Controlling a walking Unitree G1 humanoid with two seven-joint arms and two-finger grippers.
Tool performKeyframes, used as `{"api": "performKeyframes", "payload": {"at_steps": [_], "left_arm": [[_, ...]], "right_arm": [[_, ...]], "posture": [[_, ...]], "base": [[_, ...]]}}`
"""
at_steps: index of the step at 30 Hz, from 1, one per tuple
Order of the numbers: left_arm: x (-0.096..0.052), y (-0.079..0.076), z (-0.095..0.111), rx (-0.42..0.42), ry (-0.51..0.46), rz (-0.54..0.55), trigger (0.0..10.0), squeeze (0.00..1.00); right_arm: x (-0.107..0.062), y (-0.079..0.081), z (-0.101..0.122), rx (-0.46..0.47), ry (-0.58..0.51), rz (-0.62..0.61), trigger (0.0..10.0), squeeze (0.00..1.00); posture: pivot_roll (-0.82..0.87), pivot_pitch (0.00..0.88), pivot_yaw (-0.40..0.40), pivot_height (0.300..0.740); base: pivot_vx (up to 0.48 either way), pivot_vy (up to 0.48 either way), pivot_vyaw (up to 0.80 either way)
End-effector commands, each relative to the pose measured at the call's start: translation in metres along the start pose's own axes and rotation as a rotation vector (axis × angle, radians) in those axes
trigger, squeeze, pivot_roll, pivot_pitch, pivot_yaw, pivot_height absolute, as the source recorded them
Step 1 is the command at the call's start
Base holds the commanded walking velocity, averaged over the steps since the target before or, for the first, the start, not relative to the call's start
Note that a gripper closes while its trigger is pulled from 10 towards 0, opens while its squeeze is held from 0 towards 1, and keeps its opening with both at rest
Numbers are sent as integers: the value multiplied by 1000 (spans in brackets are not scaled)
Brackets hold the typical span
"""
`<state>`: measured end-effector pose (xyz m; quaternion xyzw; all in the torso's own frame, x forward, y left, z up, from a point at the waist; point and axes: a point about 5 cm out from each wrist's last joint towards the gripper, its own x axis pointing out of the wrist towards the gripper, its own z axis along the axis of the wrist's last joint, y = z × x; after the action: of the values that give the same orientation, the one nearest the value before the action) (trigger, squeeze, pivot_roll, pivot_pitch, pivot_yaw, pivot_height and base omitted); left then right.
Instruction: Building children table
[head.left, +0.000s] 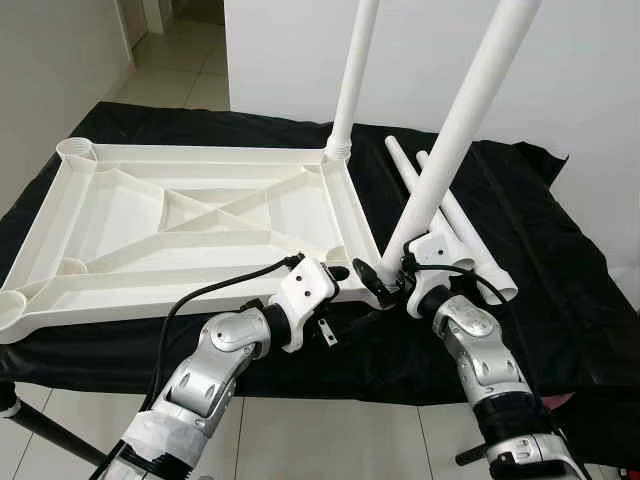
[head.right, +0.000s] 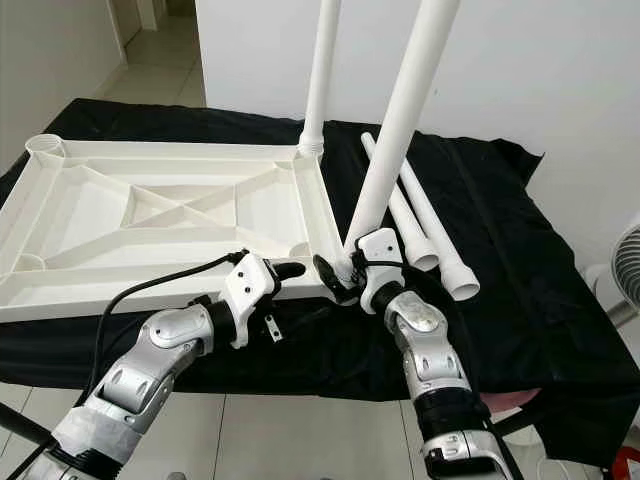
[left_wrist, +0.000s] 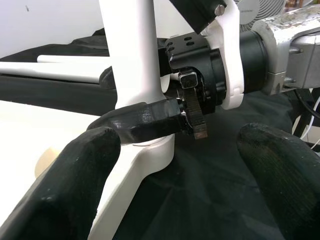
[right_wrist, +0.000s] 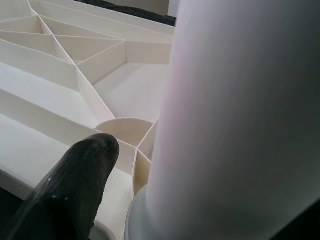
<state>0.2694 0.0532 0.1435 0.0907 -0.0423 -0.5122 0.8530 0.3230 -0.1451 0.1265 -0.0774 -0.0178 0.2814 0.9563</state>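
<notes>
We find the right gripper (head.left: 385, 282) open around leg 2 (head.left: 455, 130), tilted at the top's (head.left: 130, 215) near-right socket, left gripper (head.left: 335, 272) parted beside; we advise righting it before twisting.

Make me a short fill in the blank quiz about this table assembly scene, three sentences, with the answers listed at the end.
1. The white tabletop lies upside down on a ____ cloth.
2. The right gripper is open around the base of a leg at the tabletop's near ____ corner.
3. The number of spare legs lying loose on the cloth beside the tabletop is ____.

Answers: black; right; two
</notes>
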Motion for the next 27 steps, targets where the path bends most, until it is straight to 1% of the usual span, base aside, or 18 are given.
{"api": "performKeyframes", "payload": {"at_steps": [1,4,5,6,8,9,12,19,20,21,22,25,26,27], "left_arm": [[2,0,2,10,0,-10,10000,0],[3,0,2,12,-3,-10,10000,0],[3,0,3,13,-3,-9,10000,0],[3,1,3,13,-3,-8,10000,0],[3,1,3,13,-2,-7,10000,0],[3,1,3,14,-3,-6,10000,0],[2,1,3,13,-3,-2,10000,0],[2,1,3,11,-4,-3,10000,0],[2,0,3,10,-4,-5,10000,0],[2,0,3,10,-4,-5,10000,0],[3,0,3,10,-4,-7,10000,0],[3,0,2,9,-3,-9,10000,0],[3,0,2,9,-3,-11,10000,0],[3,0,2,9,-3,-11,10000,0]], "right_arm": [[1,-2,0,-23,3,19,10000,0],[6,-3,0,-33,6,88,10000,0],[9,-3,-1,-31,15,108,4196,0],[11,-3,-3,-30,25,119,3020,0],[12,-4,-5,-31,31,123,3020,0],[13,-4,-6,-27,34,130,0,0],[12,-3,-12,-15,46,139,0,0],[10,-2,-16,0,48,133,0,0],[9,-2,-17,7,46,123,7294,0],[9,-2,-17,7,46,123,7294,0],[9,-2,-18,12,45,116,10000,0],[9,0,-19,38,27,84,10000,0],[9,1,-20,37,28,47,10000,0],[9,1,-20,37,28,47,10000,0]], "posture": [[47,0,-89,740],[51,0,-90,740],[54,0,-91,740],[56,0,-91,740],[56,0,-91,740],[59,0,-93,740],[60,0,-93,740],[55,0,-90,740],[53,0,-90,740],[53,0,-90,740],[53,0,-90,740],[51,0,-92,740],[50,0,-94,740],[50,0,-94,740]], "base": [[0,0,0],[0,0,0],[0,0,0],[0,0,0],[0,0,0],[0,0,0],[0,0,0],[0,0,0],[0,0,0],[0,0,0],[0,0,0],[0,0,0],[0,0,0],[0,0,0]]}}
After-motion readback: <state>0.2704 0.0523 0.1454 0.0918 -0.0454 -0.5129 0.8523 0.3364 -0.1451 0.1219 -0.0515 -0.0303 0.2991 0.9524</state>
